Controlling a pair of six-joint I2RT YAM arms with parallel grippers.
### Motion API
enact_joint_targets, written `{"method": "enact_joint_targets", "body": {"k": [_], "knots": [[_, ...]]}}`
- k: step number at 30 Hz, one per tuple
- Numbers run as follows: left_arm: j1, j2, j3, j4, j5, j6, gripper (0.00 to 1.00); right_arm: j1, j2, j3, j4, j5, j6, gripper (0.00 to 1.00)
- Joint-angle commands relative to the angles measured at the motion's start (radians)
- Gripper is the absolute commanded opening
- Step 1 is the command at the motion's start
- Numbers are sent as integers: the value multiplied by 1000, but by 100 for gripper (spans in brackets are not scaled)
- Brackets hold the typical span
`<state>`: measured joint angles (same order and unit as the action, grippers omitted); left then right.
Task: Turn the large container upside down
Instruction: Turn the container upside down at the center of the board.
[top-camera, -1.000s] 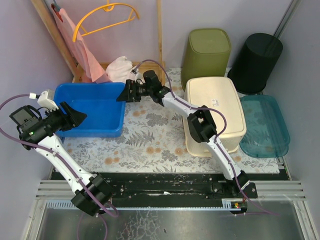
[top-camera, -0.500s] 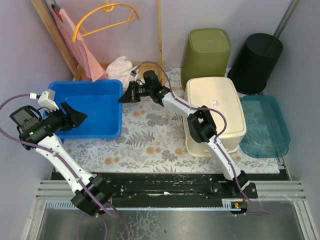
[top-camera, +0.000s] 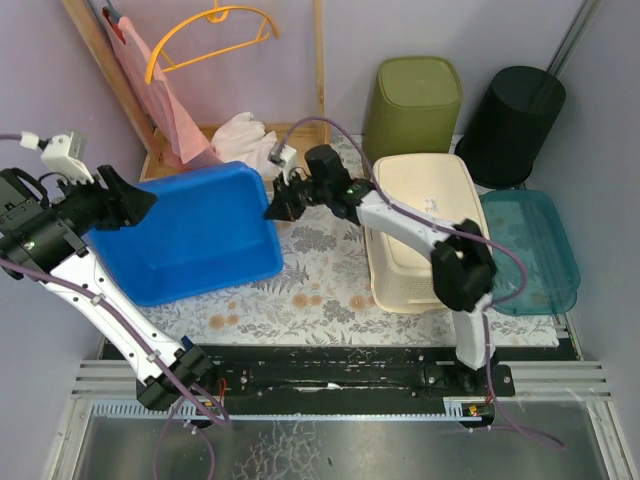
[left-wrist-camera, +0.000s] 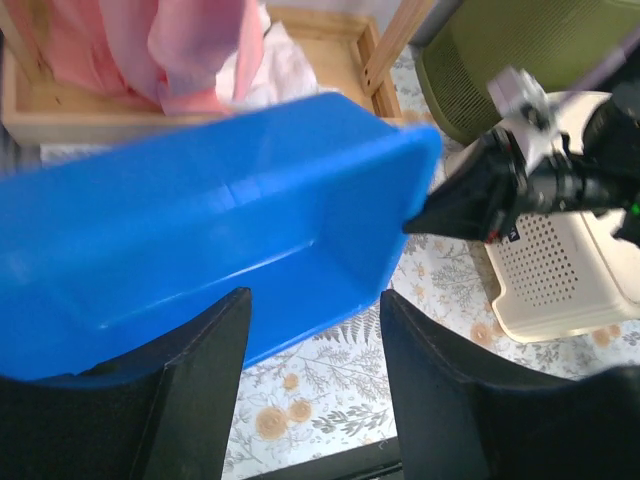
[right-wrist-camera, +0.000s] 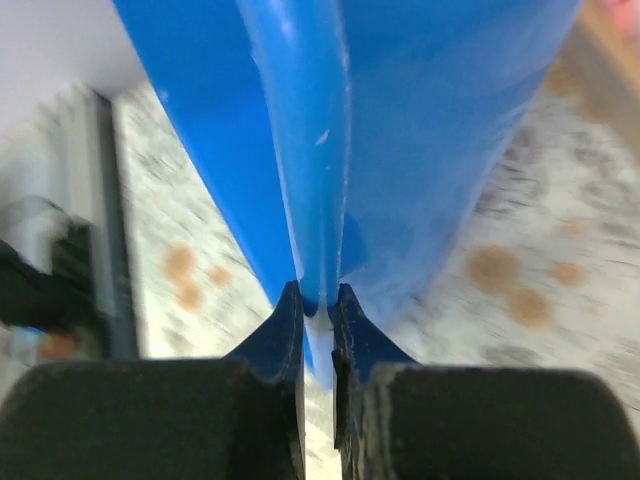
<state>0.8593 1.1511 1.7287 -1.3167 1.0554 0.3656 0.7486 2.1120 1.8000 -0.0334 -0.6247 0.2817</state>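
Note:
The large container (top-camera: 190, 235) is a blue rectangular tub, lifted off the floral table and tilted, with its open side facing the near left. My right gripper (top-camera: 278, 205) is shut on its right rim. In the right wrist view the thin blue rim (right-wrist-camera: 318, 200) runs down between the two closed fingers of the right gripper (right-wrist-camera: 318, 300). My left gripper (top-camera: 135, 205) is at the tub's upper left edge. Its fingers stand apart in the left wrist view (left-wrist-camera: 312, 295), with tablecloth showing between them and the tub (left-wrist-camera: 230, 230) just beyond the tips.
An upturned cream perforated basket (top-camera: 430, 225) sits to the right of the tub, under the right arm. Behind it stand an olive bin (top-camera: 412, 100) and a black bin (top-camera: 515, 120). A teal tray (top-camera: 530, 250) lies at the far right. A wooden rack with pink cloth (top-camera: 160, 90) stands behind.
The right gripper closed on the tub's right rim and the tub rose off the table and tilted. The left arm swung up and to the left beside it.

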Motion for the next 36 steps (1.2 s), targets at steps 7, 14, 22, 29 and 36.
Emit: {"method": "enact_joint_targets", "body": {"k": [7, 14, 22, 29, 36], "knots": [[3, 69, 337, -130, 106, -105, 54, 48, -499, -679, 262, 525, -926, 0], [2, 87, 303, -92, 144, -144, 55, 95, -647, -1057, 574, 635, -1109, 0], [-13, 110, 189, -134, 145, -87, 56, 188, -694, -1194, 618, 707, -1184, 0], [-102, 78, 94, -132, 80, -77, 58, 218, -706, -1045, 48, 691, -1179, 64], [-109, 54, 6, -90, -16, -58, 69, 218, -835, -905, -250, 534, -1055, 99]]}}
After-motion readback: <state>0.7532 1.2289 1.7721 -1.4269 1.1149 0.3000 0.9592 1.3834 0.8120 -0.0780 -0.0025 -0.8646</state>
